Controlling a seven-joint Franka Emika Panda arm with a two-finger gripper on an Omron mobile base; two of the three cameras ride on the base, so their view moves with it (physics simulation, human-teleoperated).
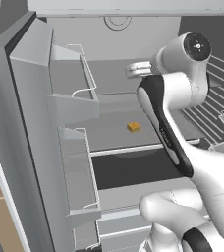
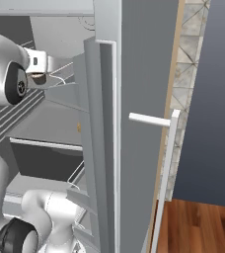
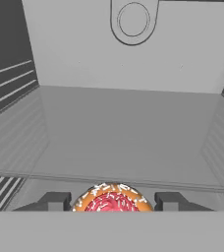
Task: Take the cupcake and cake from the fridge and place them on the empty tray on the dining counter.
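Cupcake point(image 3: 112, 201) is sitting between our gripper point(image 3: 112, 203) fingers, seemingly grasped; cake point(image 1: 133, 127) at six o'clock; we are judging withdrawal next

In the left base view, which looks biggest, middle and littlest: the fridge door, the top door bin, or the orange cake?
1. fridge door: biggest, though it is also the closest to the camera.
2. top door bin: middle.
3. cake: littlest by far, a tiny block farther back on the shelf.

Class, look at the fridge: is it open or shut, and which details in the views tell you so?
Open. The fridge door is swung aside with its shelves facing us, and the cake sits exposed on an inner shelf.
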